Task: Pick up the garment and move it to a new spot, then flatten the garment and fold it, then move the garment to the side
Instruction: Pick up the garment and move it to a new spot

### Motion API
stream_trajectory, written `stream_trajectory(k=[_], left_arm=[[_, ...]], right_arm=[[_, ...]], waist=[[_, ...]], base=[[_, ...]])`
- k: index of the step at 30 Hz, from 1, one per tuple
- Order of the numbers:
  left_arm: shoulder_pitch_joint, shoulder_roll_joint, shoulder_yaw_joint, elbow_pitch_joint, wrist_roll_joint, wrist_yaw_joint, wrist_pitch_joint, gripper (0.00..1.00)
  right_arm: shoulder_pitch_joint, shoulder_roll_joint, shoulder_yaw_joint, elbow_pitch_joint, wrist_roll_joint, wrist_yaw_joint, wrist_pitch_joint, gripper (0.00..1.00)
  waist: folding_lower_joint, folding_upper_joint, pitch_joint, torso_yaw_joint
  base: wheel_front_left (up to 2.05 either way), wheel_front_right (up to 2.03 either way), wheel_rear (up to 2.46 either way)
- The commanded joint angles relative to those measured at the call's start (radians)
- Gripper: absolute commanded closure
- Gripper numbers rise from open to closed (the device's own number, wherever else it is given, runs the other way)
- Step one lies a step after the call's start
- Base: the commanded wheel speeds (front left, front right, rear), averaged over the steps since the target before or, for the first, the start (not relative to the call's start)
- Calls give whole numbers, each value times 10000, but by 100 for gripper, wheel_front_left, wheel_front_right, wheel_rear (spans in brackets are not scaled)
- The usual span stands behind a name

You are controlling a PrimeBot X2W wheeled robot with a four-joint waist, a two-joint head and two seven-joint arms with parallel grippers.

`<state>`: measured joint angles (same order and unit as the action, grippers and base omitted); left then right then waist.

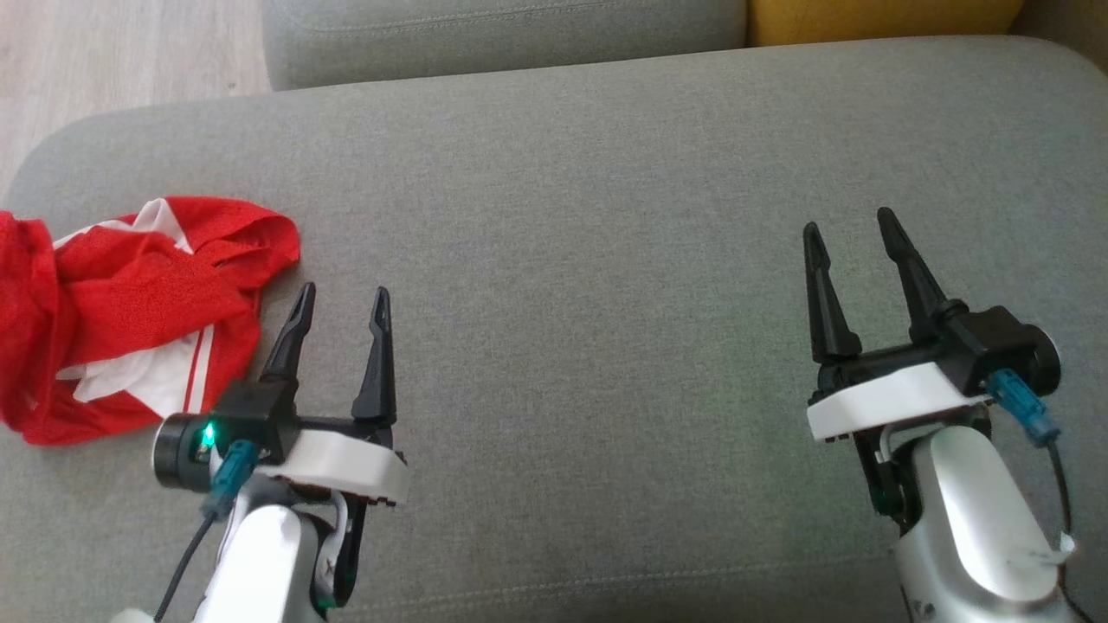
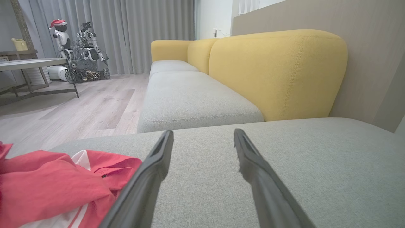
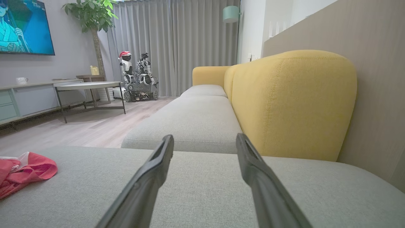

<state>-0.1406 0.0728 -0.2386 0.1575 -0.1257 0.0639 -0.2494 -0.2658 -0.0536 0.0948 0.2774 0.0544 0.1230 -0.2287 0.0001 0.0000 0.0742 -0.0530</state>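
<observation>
The garment (image 1: 130, 320), red with white panels, lies crumpled at the left edge of the head view. The left gripper (image 1: 343, 292), at the lower left of the frame, has its jaws spread wide and empty. Its outer finger is just beside the cloth's lower right edge; I cannot tell whether they touch. The right gripper (image 1: 848, 221), at the right of the frame, is also spread wide with nothing between its fingers, well apart from the garment. Both hover over the grey seat cushion (image 1: 589, 216) that bears the cloth. Along the top of the frame are a second grey cushion (image 1: 502, 35), a yellow backrest (image 1: 883, 17) and, at upper left, pale wooden floor (image 1: 112, 52).
</observation>
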Motion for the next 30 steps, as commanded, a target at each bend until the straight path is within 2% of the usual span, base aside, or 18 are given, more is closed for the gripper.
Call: stream_trajectory(k=[1, 6, 11, 30], left_arm=[[-431, -6, 438, -284, 104, -69, -124, 0], [-395, -96, 594, -215, 195, -204, -124, 0], [-395, -155, 744, -213, 266, -224, -124, 0], [280, -216, 1428, -633, 229, -88, -124, 0]], right_arm=[[-370, 33, 260, -261, 126, 77, 15, 0], [-382, 33, 308, -242, 249, 77, 20, 0], [-364, 33, 444, -268, 295, 77, 13, 0], [-85, 33, 1287, -160, 524, 77, 75, 0]], waist=[[-1, 0, -17, 12], [-1, 0, -41, 123], [-1, 0, -55, 542], [-1, 0, -365, 3540]], base=[[0, 0, 0], [0, 0, 0], [0, 0, 0], [0, 0, 0]])
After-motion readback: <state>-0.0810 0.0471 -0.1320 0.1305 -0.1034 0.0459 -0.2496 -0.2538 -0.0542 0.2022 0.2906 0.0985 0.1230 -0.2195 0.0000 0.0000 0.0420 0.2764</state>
